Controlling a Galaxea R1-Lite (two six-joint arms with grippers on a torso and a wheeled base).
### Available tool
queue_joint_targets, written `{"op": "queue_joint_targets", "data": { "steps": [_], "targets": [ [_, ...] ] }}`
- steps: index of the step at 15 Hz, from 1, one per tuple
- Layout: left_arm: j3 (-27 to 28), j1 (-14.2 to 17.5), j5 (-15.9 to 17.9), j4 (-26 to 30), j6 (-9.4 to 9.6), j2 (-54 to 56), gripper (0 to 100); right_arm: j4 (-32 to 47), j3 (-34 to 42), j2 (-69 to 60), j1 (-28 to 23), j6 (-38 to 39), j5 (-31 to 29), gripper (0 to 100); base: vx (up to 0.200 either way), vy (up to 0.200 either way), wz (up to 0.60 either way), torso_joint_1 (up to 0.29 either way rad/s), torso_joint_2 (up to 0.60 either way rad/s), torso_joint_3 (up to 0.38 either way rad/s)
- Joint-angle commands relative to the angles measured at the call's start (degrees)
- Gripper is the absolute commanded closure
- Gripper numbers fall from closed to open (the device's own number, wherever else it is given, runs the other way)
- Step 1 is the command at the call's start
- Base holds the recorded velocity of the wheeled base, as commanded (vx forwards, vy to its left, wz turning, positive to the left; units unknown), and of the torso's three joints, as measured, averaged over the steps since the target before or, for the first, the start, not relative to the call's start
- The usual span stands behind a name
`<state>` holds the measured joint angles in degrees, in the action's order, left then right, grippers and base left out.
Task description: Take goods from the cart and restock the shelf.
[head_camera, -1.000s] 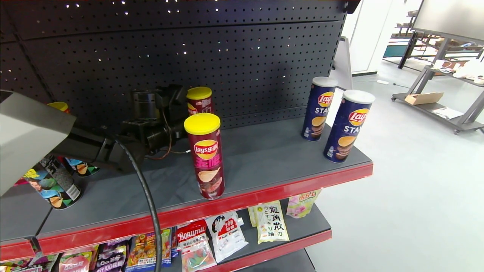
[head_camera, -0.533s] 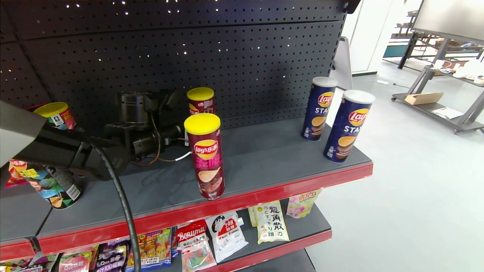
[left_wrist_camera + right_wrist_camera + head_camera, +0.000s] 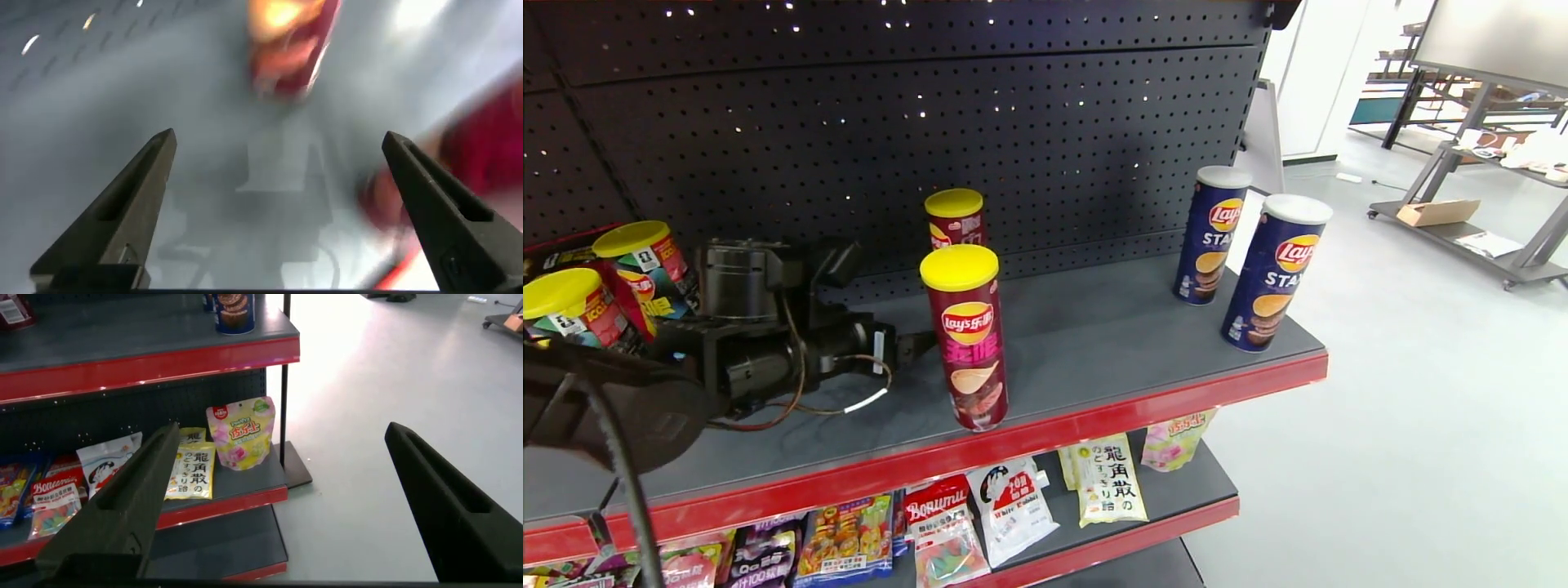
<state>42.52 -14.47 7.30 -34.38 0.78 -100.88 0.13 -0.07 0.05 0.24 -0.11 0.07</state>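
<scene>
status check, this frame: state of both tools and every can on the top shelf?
Left tool: open, empty, low over the shelf.
Right tool: open, empty.
Front maroon can: upright, lid on, near the front edge.
Rear maroon can: upright, lid on.
Front blue can: upright, lid on.
Rear blue can: upright, lid on.
Far multicoloured can: standing, lid on.
Near multicoloured can: standing, lid on.

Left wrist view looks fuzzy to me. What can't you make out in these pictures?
Left wrist view: the red can beyond the left tool is blurred.
Head view: the back can's lower half is hidden by the front can.
Right wrist view: the blue can is cut off by the picture's edge.
</scene>
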Motion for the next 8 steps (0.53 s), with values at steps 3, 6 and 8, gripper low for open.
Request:
{"op": "queue_joint_targets", "data": {
  "steps": [3, 6, 8],
  "targets": [
    [-6.93, 9.72, -0.01, 3.53, 0.71, 13.51, 0, -0.05, 0.07, 0.04, 0.02, -0.07, 0.01, 0, 0.000, 0.000, 0.00, 0.000, 0.00, 0.000],
    [-14.66, 12.19, 0.26, 10.47, 2.03, 28.19, 0, 0.04, -0.01, 0.04, 0.02, -0.07, 0.01, 0, 0.000, 0.000, 0.00, 0.000, 0.00, 0.000],
    [-20.55, 13.77, -0.10, 16.27, 4.41, 39.44, 0, -0.05, -0.01, 0.04, 0.02, -0.07, 0.01, 0, 0.000, 0.000, 0.00, 0.000, 0.00, 0.000]
  ]
}}
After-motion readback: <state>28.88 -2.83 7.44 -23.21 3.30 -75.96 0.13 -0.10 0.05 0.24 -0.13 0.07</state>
